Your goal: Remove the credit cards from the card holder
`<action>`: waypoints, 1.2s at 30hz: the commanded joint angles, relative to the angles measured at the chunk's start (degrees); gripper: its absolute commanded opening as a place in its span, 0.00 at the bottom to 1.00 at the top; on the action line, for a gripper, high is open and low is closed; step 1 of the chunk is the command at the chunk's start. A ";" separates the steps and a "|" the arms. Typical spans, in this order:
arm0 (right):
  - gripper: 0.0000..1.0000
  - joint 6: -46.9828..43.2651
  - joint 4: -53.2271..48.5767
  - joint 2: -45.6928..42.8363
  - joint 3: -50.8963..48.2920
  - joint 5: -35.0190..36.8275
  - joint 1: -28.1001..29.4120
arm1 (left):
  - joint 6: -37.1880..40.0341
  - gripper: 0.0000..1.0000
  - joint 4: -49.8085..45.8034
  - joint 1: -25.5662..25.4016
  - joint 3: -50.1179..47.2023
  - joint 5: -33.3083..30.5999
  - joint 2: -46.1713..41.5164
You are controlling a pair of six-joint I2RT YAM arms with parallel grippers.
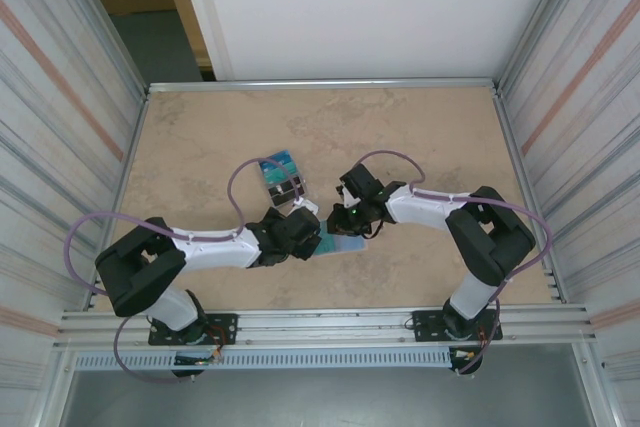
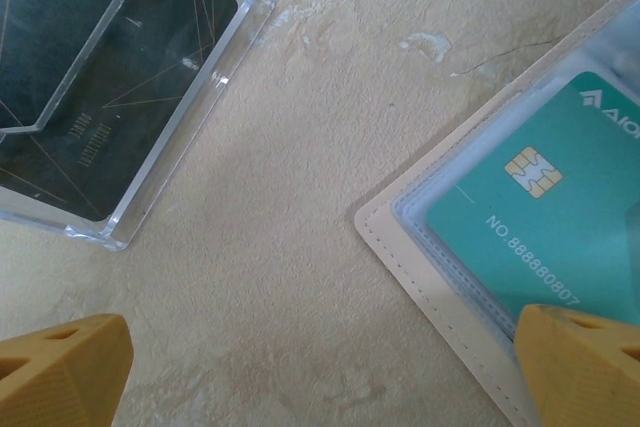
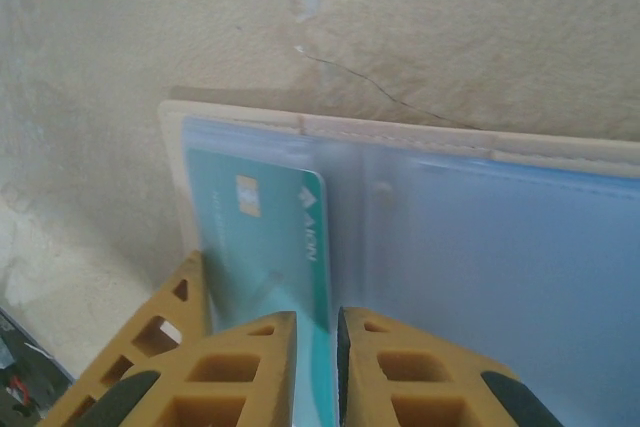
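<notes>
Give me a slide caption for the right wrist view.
Right gripper part open over the teal chip card in the open beige card holder with pale blue sleeves.

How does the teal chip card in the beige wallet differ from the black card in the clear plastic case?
The teal chip card shows a gold chip and a printed number; the black card shows thin pale lines. The teal one lies under a cloudy sleeve in the beige card holder; the black one sits in a clear rigid case. Both lie flat.
</notes>
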 commanded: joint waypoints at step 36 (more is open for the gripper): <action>0.12 2.12 5.57 0.36 -3.90 -4.37 -1.44 | -1.11 0.99 -3.79 0.32 1.24 -0.17 1.53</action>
